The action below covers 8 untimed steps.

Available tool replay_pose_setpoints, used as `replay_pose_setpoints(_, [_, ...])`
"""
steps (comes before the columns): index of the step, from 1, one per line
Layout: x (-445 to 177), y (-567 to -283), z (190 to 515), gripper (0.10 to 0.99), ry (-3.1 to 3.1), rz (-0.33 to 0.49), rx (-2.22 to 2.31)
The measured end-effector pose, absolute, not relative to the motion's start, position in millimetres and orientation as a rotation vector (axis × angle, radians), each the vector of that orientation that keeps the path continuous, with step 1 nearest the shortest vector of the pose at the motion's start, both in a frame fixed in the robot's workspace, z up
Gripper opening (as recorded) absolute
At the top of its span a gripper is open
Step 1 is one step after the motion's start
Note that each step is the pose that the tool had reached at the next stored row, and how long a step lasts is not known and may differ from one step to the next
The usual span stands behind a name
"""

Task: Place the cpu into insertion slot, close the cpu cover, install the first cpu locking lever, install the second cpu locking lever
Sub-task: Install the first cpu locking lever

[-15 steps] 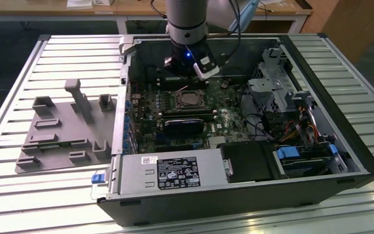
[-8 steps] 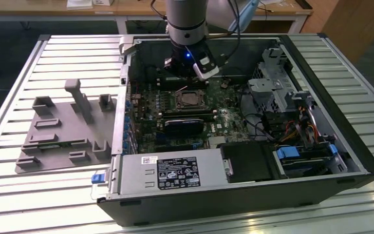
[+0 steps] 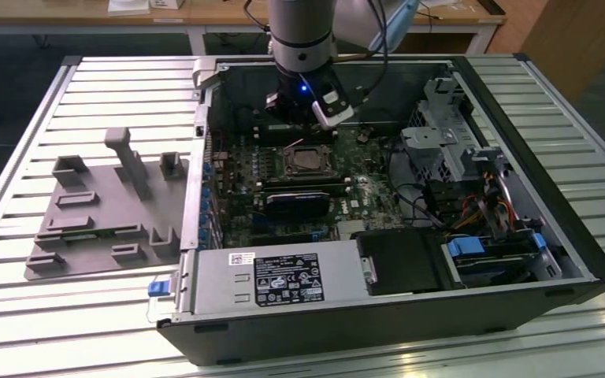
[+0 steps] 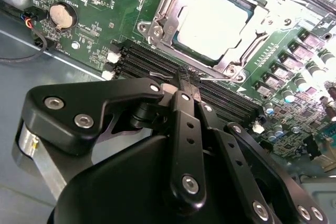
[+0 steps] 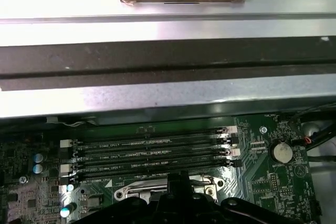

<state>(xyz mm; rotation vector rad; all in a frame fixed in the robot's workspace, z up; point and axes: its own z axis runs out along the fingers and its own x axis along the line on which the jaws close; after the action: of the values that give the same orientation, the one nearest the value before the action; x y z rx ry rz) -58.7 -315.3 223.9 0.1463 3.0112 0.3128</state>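
scene: an open computer case (image 3: 387,315) is laid on its side on a slatted table (image 3: 124,94), and a grey fixture (image 3: 103,213) is set beside it on the exterior view's left.
gripper: the gripper (image 4: 187,85) is held low inside the case, just above the green motherboard (image 4: 94,30), over the strip between the memory slots (image 5: 152,153) and the socket.
fingers: the fingers are drawn together with no gap seen between the tips, and nothing is seen clamped in them. the tips are set at a thin metal rod (image 4: 160,74), taken to be a locking lever; whether it is touched cannot be told.
cpu: the cpu (image 4: 218,24) is seated flat in the insertion slot (image 4: 229,69), with its silver-grey top shown through the cut-out.
cpu cover: the cpu cover (image 4: 176,11) is lying down around the chip, so placing and closing are judged done. whether either lever is latched cannot be told.
handling, cpu: it is judged light, stiff and thin, with delicate contacts beneath. it is best taken only by its bare edges and kept level.
handling, cover: it is judged to be thin stiff sheet metal, best pressed on its frame, never on the chip.
handling, lever: it is judged to be a springy, smooth wire that can slip off a fingertip. it is best pushed near its free end, squarely.
risk: the memory slots and small parts lie close to the tips.
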Motion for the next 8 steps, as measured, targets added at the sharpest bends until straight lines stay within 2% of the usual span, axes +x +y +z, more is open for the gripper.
replay_pose_setpoints(8, [-58.8, -313.0, 220.9, 0.102, 3.007, 0.278, 0.148])
